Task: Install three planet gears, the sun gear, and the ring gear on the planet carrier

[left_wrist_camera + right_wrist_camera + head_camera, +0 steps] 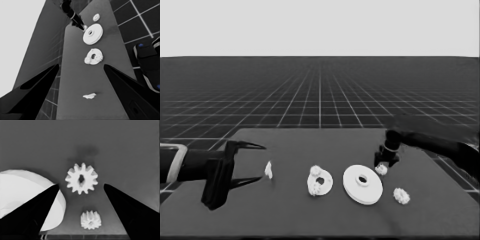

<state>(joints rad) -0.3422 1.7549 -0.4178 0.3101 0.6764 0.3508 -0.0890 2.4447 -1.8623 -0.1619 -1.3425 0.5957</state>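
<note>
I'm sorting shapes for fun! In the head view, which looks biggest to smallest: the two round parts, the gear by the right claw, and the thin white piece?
1. Larger round part.
2. Smaller round part, with two gears on it.
3. The gear under the right claw and the thin white piece look alike in size; I can't rank them.

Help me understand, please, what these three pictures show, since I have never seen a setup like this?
It is a simulated two-armed robot at a dark table. One picture looks down from its head; the others come from cameras on its wrists. The left gripper waits open at the table's left end, near a thin white piece. The right gripper hangs open over a loose gear, holding nothing. Two gears already sit on the smaller round part; the larger round part and another gear lie beside it.
</note>
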